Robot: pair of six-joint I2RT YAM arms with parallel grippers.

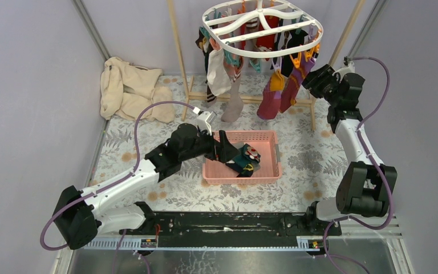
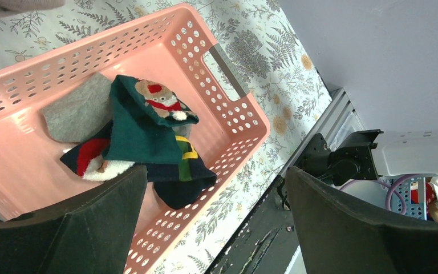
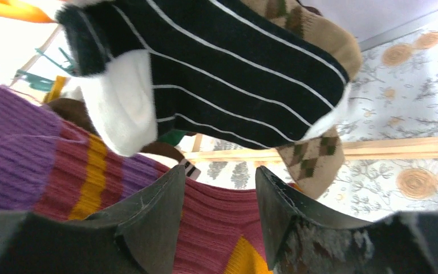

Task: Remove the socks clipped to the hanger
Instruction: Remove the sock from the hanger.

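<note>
Right tool [image 3: 219, 177], jaws apart, beside socks [image 3: 234, 74] at the hanger's [image 1: 262, 25] four o'clock; left tool [image 2: 215, 174] gapes above basket [image 2: 165, 51].

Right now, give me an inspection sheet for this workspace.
Surface: floral table cover, lying flat.
Job's things: hanger hung from the wooden frame, many socks clipped on; several more lie in the pink basket.
Clutter: beige cloth bunched at the far left.
Grippers: left gripper open, empty, over the basket; right gripper at the hanging socks, fingers apart, contact unclear.
Cables: purple cables looped along both arms.
Surroundings: lilac walls; a filled blue basket and a white tub beyond the table edge.
</note>
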